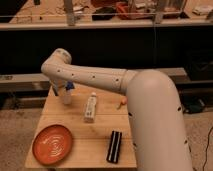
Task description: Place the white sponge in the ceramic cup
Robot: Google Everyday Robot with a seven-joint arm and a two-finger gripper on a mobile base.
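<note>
— Where are the jaws hanging?
— The jaws are hanging at the end of the arm [90, 76], over the far left corner of the bench [100, 135]. They are standing nearly shut, and I cannot tell whether they are holding anything.
— And the ceramic cup?
— The ceramic cup [66, 96] is standing upright directly below the jaws, with a blue thing [69, 86] showing just beside them, above the cup's top.
— The white sponge?
— I am not making it out.
— What else is lying there?
— A white bottle [90, 107] is lying on its side just right of the jaws, and a small orange thing [121, 103] is sitting further right. An orange plate [52, 144] is resting on the near side, well apart from the jaws, with a black block [114, 146] lying to its right.
</note>
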